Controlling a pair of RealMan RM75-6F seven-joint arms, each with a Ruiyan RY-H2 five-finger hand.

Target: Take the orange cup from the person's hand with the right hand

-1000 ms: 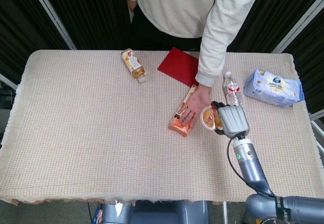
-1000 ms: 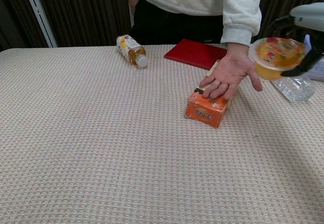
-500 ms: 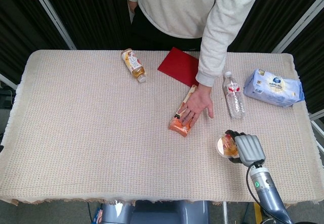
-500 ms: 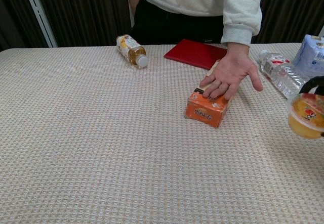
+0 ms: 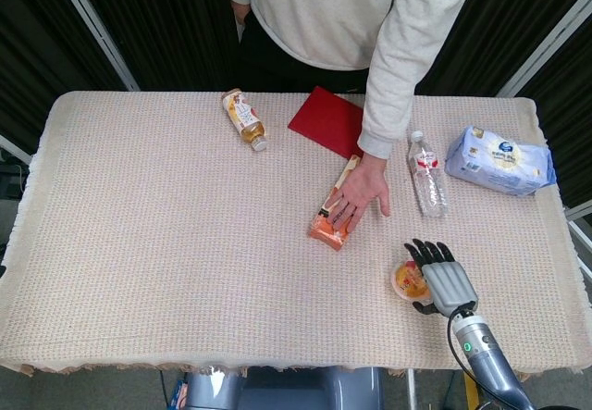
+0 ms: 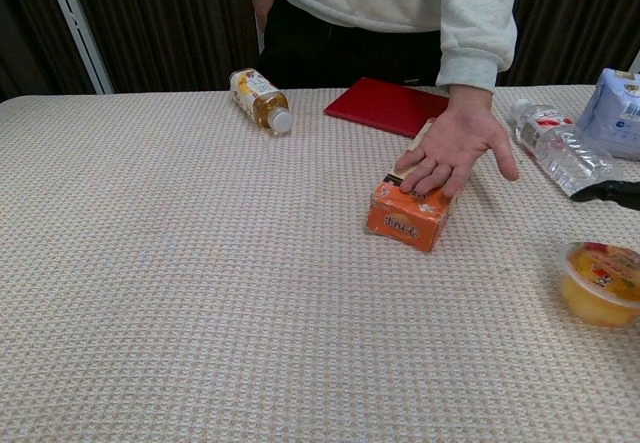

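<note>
One orange cup [image 5: 408, 280] is seen set on the desk [image 5: 166, 243] at lower right, just beside the opened, empty right robot hand [image 5: 444, 279], so only pulling away is judged left.

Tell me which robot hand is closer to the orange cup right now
The right. The right hand is right beside the orange cup with fingers spread, apparently not gripping the cup, which sits on the table. The left hand appears in neither view.

Left half of woven cream tablecloth [image 5: 166, 243] bare; area right of centre crowded by orange carton [image 5: 335, 214], person's hand [image 5: 359, 195], clear water bottle [image 5: 426, 173].
</note>
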